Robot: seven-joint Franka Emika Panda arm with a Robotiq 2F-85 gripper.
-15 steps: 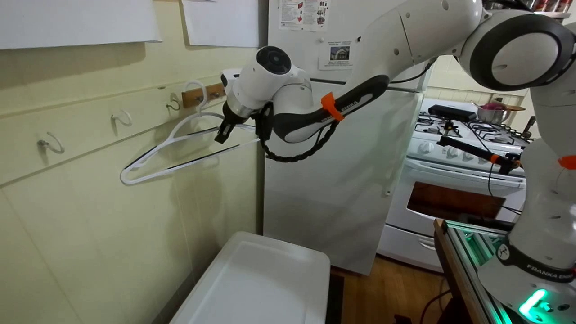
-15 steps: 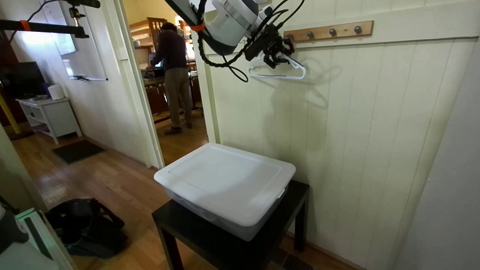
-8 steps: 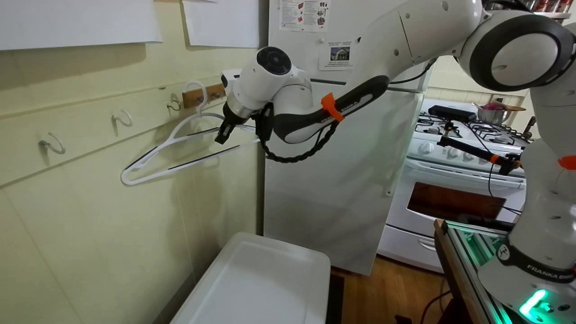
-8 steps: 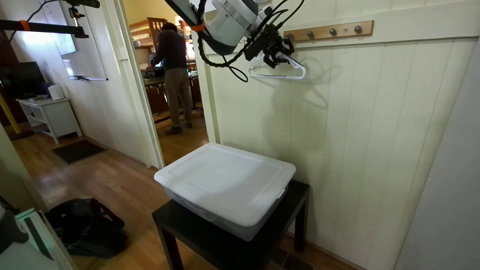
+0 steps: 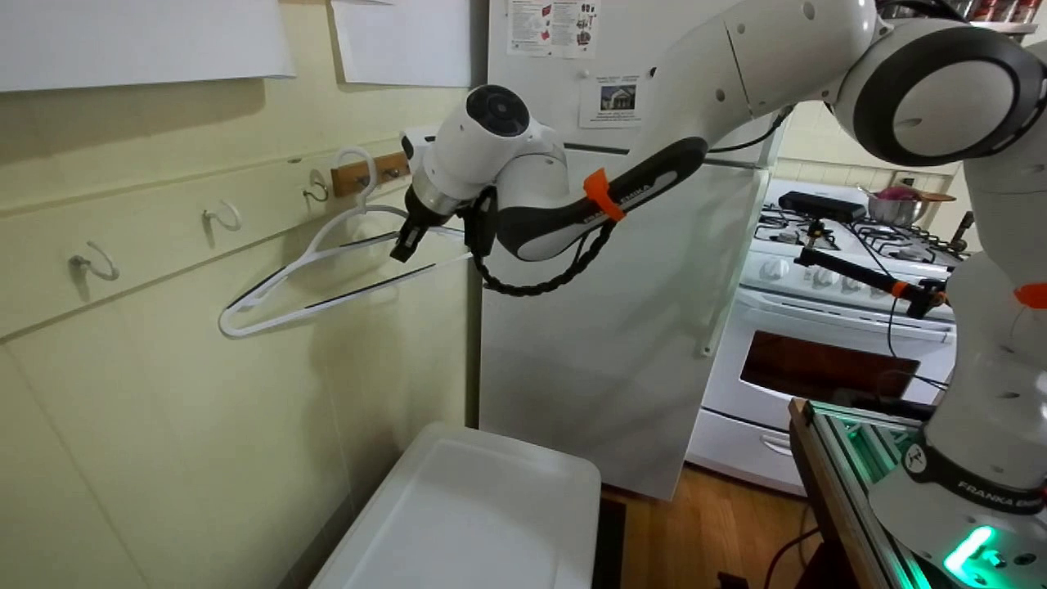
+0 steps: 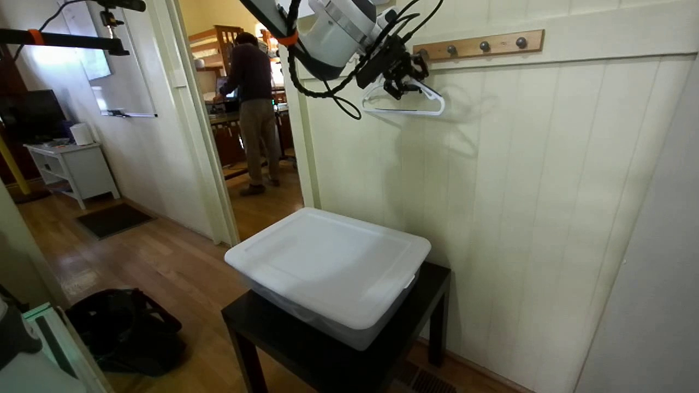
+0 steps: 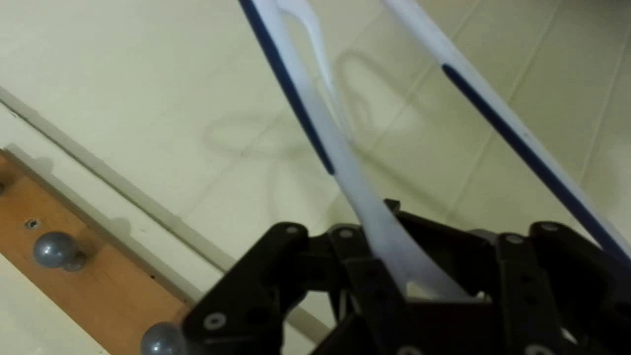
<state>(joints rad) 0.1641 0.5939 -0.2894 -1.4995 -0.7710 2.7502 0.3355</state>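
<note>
We find the gripper (image 5: 404,248) clenched on a white hanger (image 7: 323,123); in the wrist view one of the hanger's bars runs down between the black fingers (image 7: 372,291), though the exact point of contact is hidden from us; we see the hanger held out in the air, in front of the cream panelled wall (image 6: 546,218), hook upward, near the wooden peg rack (image 6: 468,49); whether the hook touches the rack we cannot tell; dark strips line the bars; farther along the wall, in an exterior view, we notice white hooks (image 5: 214,217); well below the gripper, in both exterior views, a storage bin (image 6: 306,314) with a white lid (image 6: 327,262) shows, and we can make out that it rests on a black side table (image 6: 278,327); near that table a black bag (image 6: 128,338) lies on the wooden floor (image 6: 180,267); in the room beyond, we spot a person (image 6: 254,82) standing with back turned to us; in an exterior view we also see a pale refrigerator (image 5: 589,343) with papers (image 5: 553,29) on its door, and past it a white stove (image 5: 740,331) with a metal pot (image 5: 891,214) on top.
</note>
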